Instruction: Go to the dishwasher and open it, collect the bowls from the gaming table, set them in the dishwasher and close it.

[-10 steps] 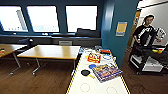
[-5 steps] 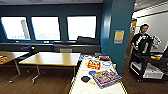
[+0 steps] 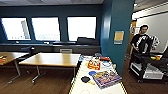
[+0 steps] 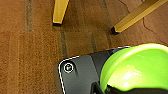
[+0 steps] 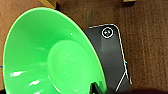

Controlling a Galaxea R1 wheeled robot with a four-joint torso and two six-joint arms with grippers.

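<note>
The robot stood at one end of the gaming table (image 3: pixel 80 86), whose white top with yellow edging ran away from the head camera. On it lay a boxed game (image 3: pixel 107 78), a black disc-shaped object (image 3: pixel 85 79), a small blue disc (image 3: pixel 92 73) and a red-and-yellow box (image 3: pixel 94 65) further along. A wooden table (image 3: pixel 51 59) stood just beyond, below three bright windows (image 3: pixel 45 28). To the right, past a teal pillar (image 3: pixel 116 32), a person (image 3: pixel 141 42) stood behind a black cart (image 3: pixel 147 65).

In the left wrist view, the yellow-green bowl (image 4: pixel 140 67) sat close against the camera, above brown carpet (image 4: pixel 30 55) and two yellow table legs (image 4: pixel 60 11). Its rim met a dark part at the frame's edge. The bowl seemed held there, but I could not tell how the left gripper's fingers stood.

In the right wrist view, the bright green bowl (image 5: pixel 50 55) showed large, tilted with its inside facing the camera, over the same carpet. Here too the right gripper's grip could not be made out.
</note>
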